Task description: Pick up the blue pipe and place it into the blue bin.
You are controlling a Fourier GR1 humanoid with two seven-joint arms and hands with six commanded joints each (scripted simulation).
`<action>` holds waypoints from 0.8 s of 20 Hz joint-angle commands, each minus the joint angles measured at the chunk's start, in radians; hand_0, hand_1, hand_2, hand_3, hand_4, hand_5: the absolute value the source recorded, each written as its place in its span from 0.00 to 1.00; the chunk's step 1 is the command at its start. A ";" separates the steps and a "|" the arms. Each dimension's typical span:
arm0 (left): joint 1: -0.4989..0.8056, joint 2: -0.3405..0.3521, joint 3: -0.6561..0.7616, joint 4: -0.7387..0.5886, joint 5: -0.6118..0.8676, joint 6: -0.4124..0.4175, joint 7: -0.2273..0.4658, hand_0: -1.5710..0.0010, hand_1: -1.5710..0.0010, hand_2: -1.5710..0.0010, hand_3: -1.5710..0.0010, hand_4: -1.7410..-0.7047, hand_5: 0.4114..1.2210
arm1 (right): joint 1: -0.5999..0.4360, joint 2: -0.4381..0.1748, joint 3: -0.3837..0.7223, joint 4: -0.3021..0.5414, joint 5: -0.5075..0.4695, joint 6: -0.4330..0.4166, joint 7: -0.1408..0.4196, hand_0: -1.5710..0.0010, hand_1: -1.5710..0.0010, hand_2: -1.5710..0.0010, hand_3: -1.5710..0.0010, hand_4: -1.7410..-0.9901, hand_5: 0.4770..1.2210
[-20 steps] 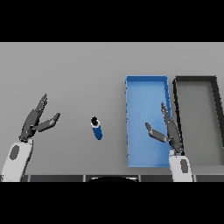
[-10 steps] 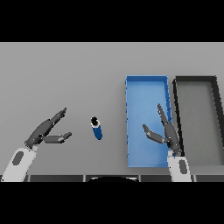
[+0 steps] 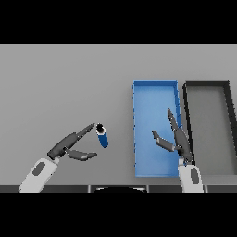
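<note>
The blue pipe [image 3: 102, 137] stands upright on the grey table, a short blue tube with a dark open end facing up, left of the blue bin [image 3: 154, 92]. My left hand [image 3: 68, 146] is just left of the pipe, open, with straight fingers reaching to its dark end and the thumb spread below it; it holds nothing. My right hand [image 3: 177, 140] hovers open over the near right part of the blue bin, fingers straight and thumb pointing left.
A dark grey bin [image 3: 207, 85] stands directly right of the blue bin, their walls almost touching. Grey tabletop stretches to the left and beyond the pipe.
My left hand has swung right and toward the pipe, from well left of it to fingertips beside its dark end. The right hand has drifted slightly left over the bin.
</note>
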 commanded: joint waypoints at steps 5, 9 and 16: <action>-0.045 -0.108 -0.034 0.068 -0.074 0.066 -0.025 1.00 1.00 1.00 1.00 0.49 0.11 | 0.003 -0.004 -0.005 -0.009 -0.007 0.004 0.007 1.00 1.00 1.00 1.00 0.58 0.23; -0.090 -0.176 -0.046 0.135 -0.082 0.069 -0.031 1.00 1.00 1.00 1.00 0.51 0.11 | 0.016 -0.006 -0.003 -0.025 -0.002 0.001 0.007 1.00 1.00 1.00 1.00 0.56 0.24; -0.144 -0.276 -0.059 0.258 -0.099 0.074 -0.068 1.00 1.00 0.98 0.99 0.51 0.15 | 0.022 0.006 0.005 -0.032 0.005 -0.006 0.018 1.00 1.00 1.00 1.00 0.56 0.25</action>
